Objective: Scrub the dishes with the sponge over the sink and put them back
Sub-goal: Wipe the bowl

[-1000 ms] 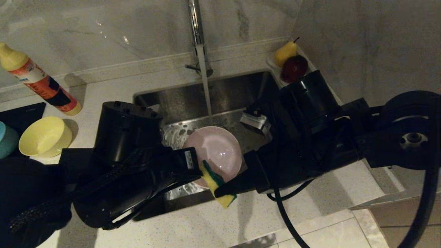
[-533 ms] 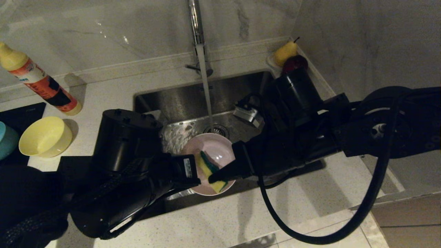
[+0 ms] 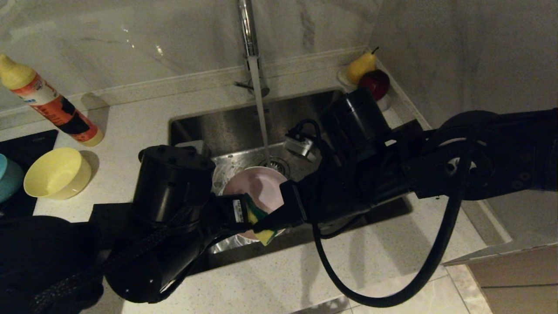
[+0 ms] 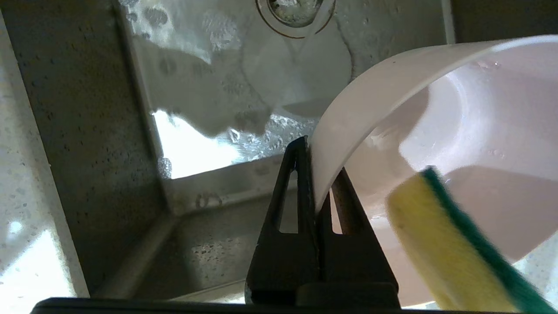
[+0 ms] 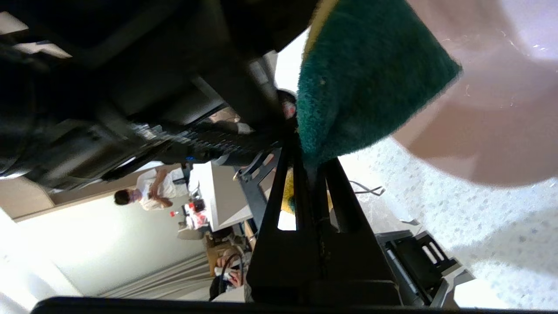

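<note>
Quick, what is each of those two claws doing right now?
Left gripper: closed on the rim of the pale pink round plastic bowl.
Right gripper: closed on the green-and-yellow rectangular sponge.

No text can be read anywhere — the bottle (image 3: pixel 48 101) at the upper left carries an orange-and-black label, and the left gripper (image 3: pixel 242 212) a small white sticker, both illegible.

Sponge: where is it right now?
In the head view the sponge sits low and central, pinched in the right gripper against the near side of the pink bowl, which the left gripper holds above the sink.
</note>
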Robot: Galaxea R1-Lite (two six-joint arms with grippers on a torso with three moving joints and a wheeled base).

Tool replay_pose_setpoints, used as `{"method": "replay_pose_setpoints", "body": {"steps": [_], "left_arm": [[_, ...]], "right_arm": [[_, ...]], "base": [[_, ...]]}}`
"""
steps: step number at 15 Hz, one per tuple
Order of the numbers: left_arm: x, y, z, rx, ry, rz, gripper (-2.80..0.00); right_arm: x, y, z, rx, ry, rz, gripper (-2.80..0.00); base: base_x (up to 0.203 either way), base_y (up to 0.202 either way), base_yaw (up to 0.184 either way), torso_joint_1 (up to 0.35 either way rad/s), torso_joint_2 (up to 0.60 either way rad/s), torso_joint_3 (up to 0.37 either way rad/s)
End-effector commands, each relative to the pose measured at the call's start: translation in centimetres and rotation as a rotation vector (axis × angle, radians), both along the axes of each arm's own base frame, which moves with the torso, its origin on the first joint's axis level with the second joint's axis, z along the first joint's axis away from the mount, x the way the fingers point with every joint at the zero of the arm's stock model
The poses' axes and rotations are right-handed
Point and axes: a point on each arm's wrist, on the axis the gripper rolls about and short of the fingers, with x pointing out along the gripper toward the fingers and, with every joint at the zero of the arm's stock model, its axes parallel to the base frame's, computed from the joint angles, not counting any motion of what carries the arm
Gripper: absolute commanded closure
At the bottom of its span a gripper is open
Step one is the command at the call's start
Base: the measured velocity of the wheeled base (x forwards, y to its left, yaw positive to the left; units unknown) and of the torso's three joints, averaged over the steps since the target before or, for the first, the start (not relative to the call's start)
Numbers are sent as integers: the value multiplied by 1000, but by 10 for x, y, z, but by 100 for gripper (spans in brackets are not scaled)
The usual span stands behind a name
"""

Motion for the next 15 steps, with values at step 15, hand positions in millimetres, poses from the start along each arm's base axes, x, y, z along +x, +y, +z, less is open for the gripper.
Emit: {"method": "replay_pose_setpoints", "body": {"steps": [15], "left_arm": [[-13,14,3,-23,-22,6,0]], "right_arm": [[7,-15,30,-31,-8,-73,0]], "base": [[0,0,0,0,0,0]]}}
